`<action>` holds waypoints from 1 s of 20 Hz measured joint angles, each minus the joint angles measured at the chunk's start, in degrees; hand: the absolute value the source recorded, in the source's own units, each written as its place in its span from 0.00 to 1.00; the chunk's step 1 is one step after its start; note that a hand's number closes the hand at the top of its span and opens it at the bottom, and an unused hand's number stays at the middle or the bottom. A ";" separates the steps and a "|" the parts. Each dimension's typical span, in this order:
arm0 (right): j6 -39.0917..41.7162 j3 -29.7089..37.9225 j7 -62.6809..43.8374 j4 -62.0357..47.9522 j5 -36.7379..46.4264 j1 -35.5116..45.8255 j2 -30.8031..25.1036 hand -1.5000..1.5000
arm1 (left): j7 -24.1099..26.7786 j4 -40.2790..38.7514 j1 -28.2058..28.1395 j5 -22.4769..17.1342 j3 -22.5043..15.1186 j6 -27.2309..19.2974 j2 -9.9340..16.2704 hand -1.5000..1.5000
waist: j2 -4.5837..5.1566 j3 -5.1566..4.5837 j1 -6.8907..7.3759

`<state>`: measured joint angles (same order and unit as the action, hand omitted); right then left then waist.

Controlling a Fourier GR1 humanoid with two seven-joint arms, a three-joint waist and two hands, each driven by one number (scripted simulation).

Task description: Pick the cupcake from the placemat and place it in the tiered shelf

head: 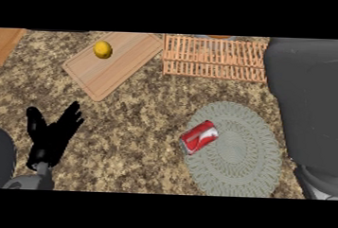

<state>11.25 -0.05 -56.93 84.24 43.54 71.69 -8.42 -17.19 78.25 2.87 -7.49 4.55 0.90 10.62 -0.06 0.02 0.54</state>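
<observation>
Granite desk shows no cupcake, only a red can, likely light and slippery, on the placemat; left hand rests open.

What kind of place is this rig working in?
Most likely a kitchen counter: a speckled stone-look countertop carrying a wooden cutting board with a lemon on it, a red can lying on a round woven placemat, and a slatted wooden shelf.
</observation>
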 measured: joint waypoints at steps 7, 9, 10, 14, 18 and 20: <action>2.20 4.76 5.79 -11.99 -2.85 5.13 -4.65 1.00 | 0.47 -0.01 -0.06 0.45 -0.12 -0.11 -0.63 0.50 | 0.09 0.03 0.16; 3.27 5.44 8.95 -15.42 -3.56 5.75 -6.37 1.00 | -0.08 -0.29 0.65 0.59 0.01 -0.25 -0.51 0.50 | 0.14 0.06 0.22; 2.86 5.30 10.41 -17.01 -3.26 5.65 -6.65 1.00 | -0.22 0.00 0.33 0.28 0.21 0.18 -0.23 0.50 | 0.15 0.06 0.29; 0.53 4.74 15.37 -23.47 -1.86 5.87 -6.87 1.00 | 0.11 0.01 0.21 0.56 0.24 0.39 -0.21 0.50 | 0.21 0.07 0.42; -2.29 5.14 19.73 -29.80 -0.62 6.93 -7.55 1.00 | -0.65 0.82 0.06 0.46 0.05 0.35 -0.68 0.50 | 0.28 0.02 0.57; -4.04 5.67 21.80 -33.76 -0.07 8.20 -7.86 1.00 | -0.74 0.80 0.15 0.44 0.24 0.60 -0.39 0.50 | 0.36 -0.01 0.75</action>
<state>7.21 5.62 -35.13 50.47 43.47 79.89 -16.28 -17.92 79.04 3.02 -7.04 4.79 1.50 10.23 0.30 0.01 1.29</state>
